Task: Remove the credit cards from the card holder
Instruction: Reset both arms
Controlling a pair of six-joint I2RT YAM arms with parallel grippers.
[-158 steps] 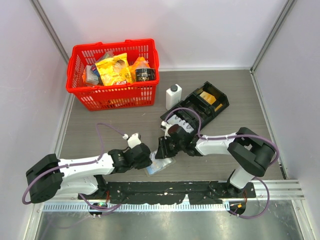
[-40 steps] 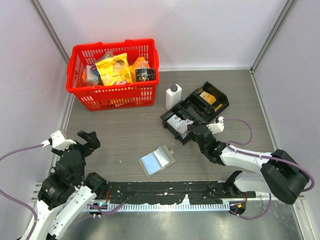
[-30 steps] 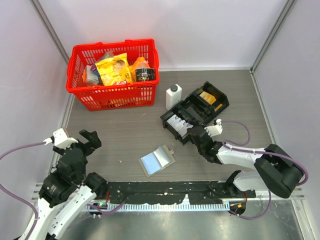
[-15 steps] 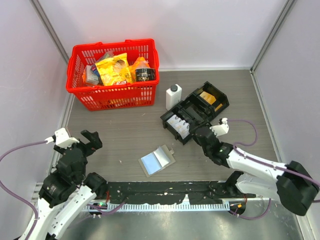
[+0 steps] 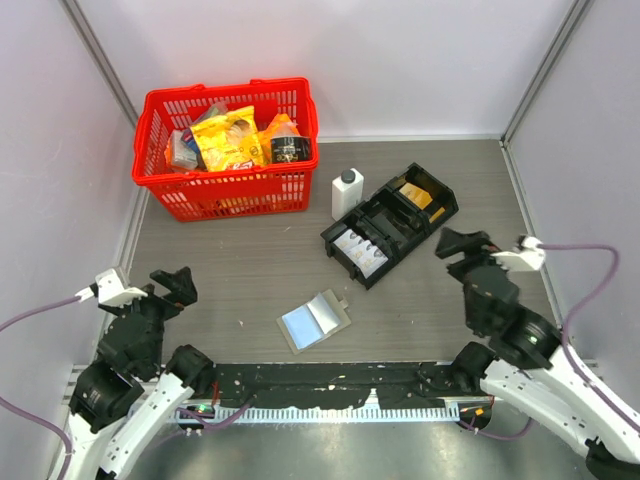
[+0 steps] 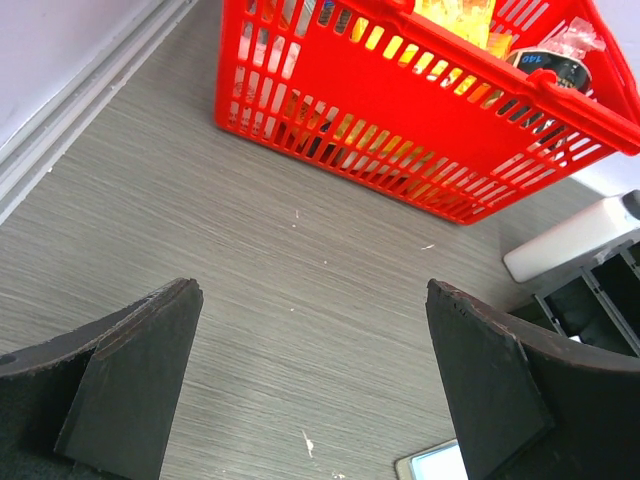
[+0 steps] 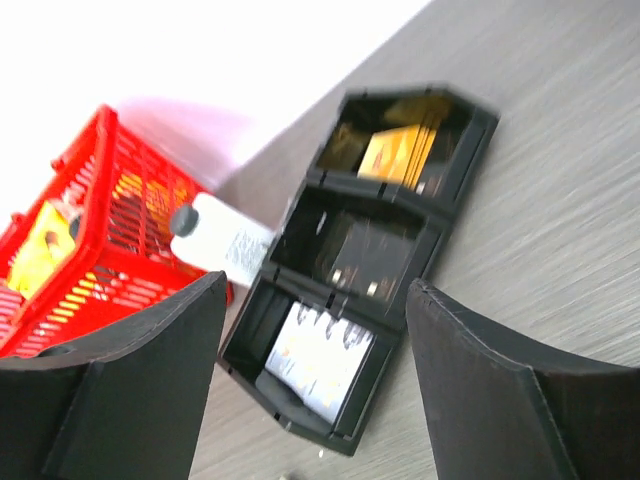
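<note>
Find the card holder (image 5: pixel 314 320) in the top view: it lies open and flat on the tabletop (image 5: pixel 230 270), near the black tray (image 5: pixel 386 222), on its front-left side. The left wrist view catches only one corner of it. The right wrist view shows pale cards (image 7: pixel 320 362) in the tray's end compartment. The left jaws and right jaws stand apart, gripping nothing.

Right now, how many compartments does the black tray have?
3 in a row: far compartment holds something yellow, middle compartment looks dark, near compartment holds white cards. None seem hidden.
</note>
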